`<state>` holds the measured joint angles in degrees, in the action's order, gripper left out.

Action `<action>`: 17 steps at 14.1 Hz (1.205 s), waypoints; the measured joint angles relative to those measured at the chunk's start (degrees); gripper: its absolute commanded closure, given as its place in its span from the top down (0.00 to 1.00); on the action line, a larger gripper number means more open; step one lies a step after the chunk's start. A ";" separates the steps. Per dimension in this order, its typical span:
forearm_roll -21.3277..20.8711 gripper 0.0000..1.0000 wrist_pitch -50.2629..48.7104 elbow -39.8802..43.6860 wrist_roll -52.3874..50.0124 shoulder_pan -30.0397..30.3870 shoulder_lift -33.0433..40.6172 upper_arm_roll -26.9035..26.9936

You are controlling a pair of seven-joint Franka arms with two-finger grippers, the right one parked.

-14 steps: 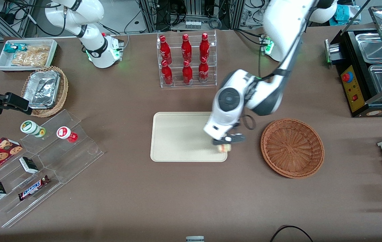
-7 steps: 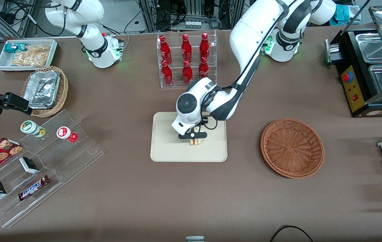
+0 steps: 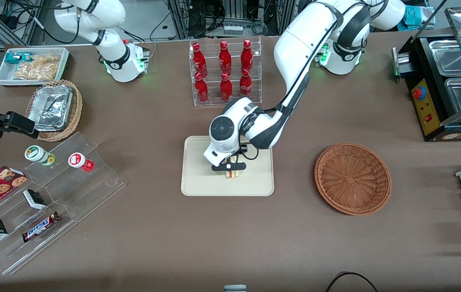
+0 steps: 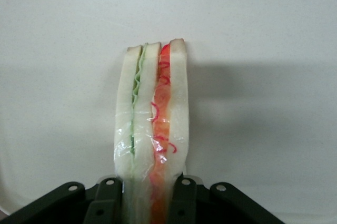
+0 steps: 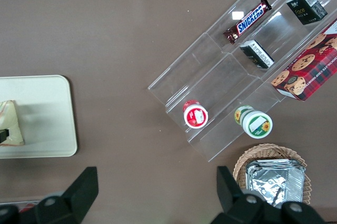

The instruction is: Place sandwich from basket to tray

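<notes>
The sandwich [image 3: 232,173], a white-bread wedge with green and red filling, is held between the fingers of my left gripper [image 3: 230,166] over the middle of the cream tray [image 3: 198,178]. In the left wrist view the sandwich [image 4: 151,124] stands on edge with the black fingers [image 4: 108,203] pressed on both its sides and the tray surface [image 4: 263,34] close under it. The right wrist view shows the sandwich [image 5: 10,121] on or just above the tray [image 5: 50,119]. The reddish-brown basket [image 3: 352,178] lies empty beside the tray, toward the working arm's end.
A clear rack of red bottles [image 3: 225,71] stands farther from the camera than the tray. A clear stepped shelf [image 3: 48,202] with cups, small boxes and a Snickers bar lies toward the parked arm's end, with a tan foil-container basket [image 3: 54,109] and a white snack bin [image 3: 31,65].
My gripper has carried the sandwich from the tray's basket-side edge to the tray's middle and has come well lower.
</notes>
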<state>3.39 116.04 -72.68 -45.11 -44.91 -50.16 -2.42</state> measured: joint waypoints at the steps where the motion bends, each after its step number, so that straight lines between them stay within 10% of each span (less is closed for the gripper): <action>1: -0.32 0.30 0.00 0.10 0.74 -0.10 0.00 -0.04; 3: -0.88 0.38 0.00 0.13 1.24 -0.37 -0.03 -0.06; 5: -1.14 1.00 0.00 0.13 1.37 -0.80 -0.13 -0.07; 17: -3.47 1.00 -30.41 -1.26 12.40 9.25 27.19 5.87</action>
<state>-0.09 85.63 -73.94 -32.71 -35.66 -22.97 3.45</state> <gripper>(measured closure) 0.004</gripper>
